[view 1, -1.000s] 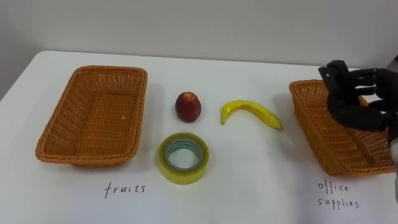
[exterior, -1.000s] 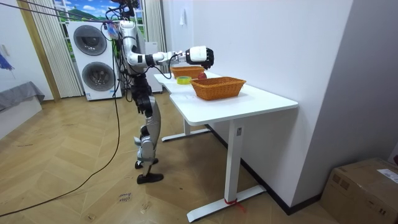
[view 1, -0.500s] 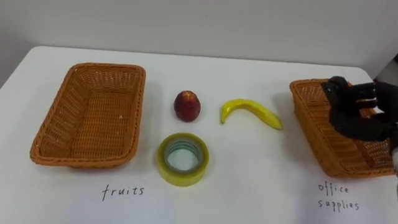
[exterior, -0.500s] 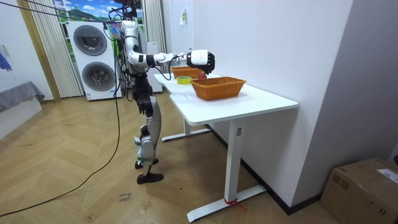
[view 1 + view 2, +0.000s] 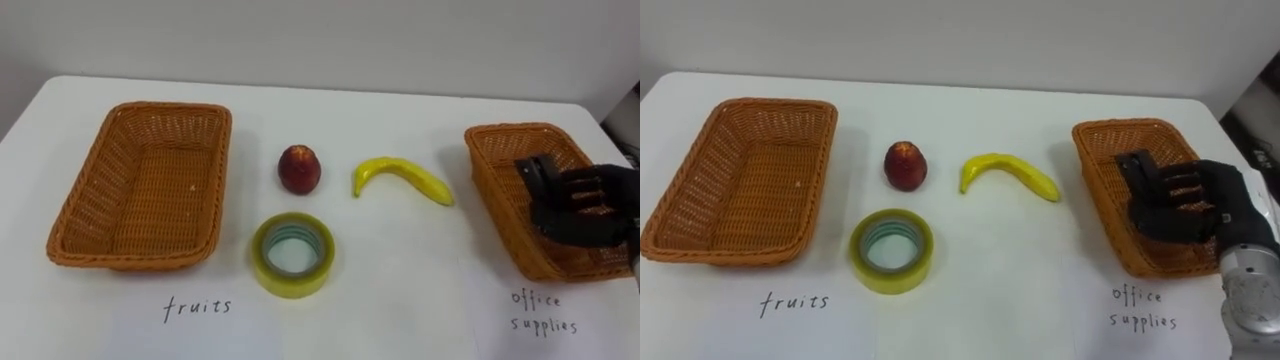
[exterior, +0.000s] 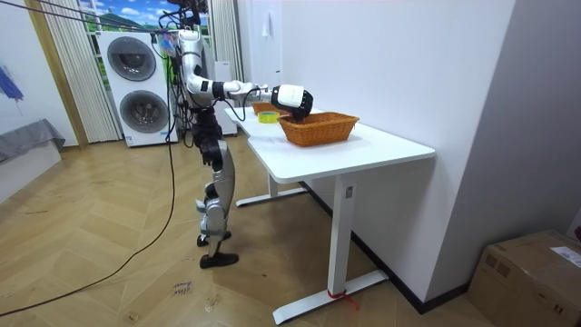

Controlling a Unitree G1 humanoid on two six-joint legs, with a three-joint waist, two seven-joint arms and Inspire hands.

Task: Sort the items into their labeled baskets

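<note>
Left eye view: right hand [image 5: 578, 205], fingers curled nearly shut, likely on something, has sunk lower over the office supplies basket [image 5: 495, 150]. Banana [image 5: 400, 178], apple [image 5: 300, 170] and tape roll [image 5: 292, 285] lie unmoved on the table [image 5: 400, 300], so sorting seems hardly begun.

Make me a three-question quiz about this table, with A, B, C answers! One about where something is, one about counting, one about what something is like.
1. Where is the tape roll?
A) on the table, nearer the robot than the apple
B) inside the left basket
C) on top of the banana

2. How many fruits lie on the table?
A) one
B) two
C) four

3. What is the left basket like?
A) full
B) tipped over
C) empty

Answers:
1 A: the roll lies flat on the white top, in front of the apple.
2 B: just the apple and the banana.
3 C: only bare wicker shows inside it.
</note>
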